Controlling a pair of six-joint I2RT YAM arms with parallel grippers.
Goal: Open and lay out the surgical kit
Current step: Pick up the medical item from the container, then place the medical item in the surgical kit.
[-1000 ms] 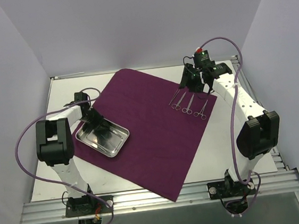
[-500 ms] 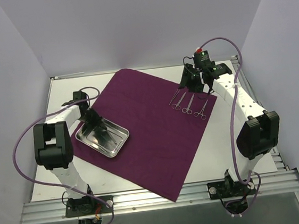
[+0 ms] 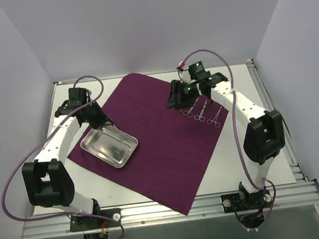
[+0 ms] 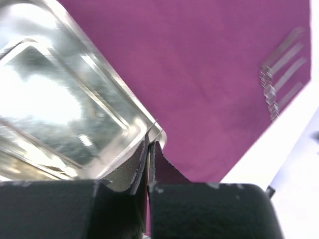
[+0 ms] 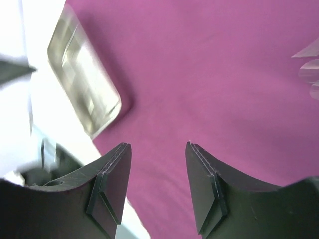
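cloth wrap (image 3: pixel 162 147): already open, lying flat on the white table (image 3: pixel 249 156) like a diamond, one corner pointing at the arm bases

steel tray (image 3: pixel 109 148): sits on the left part of the cloth, shiny, nothing to see inside it

instruments (image 3: pixel 201 111): a small row of ring-handled ones side by side on the right part of the cloth, well away from the tray

left gripper (image 4: pixel 149 149): fingers (image 4: pixel 132 172) pressed together, tips well above the tray, with a thin metal instrument between them

right gripper (image 5: pixel 158 149): jaws partly open, holding nothing, hanging over bare cloth just left of the instruments

in the way: from the top view, the right wrist covers the far tips of the instruments

other stuff: purple cable (image 3: pixel 16 169) looping off each arm, pale walls on three sides
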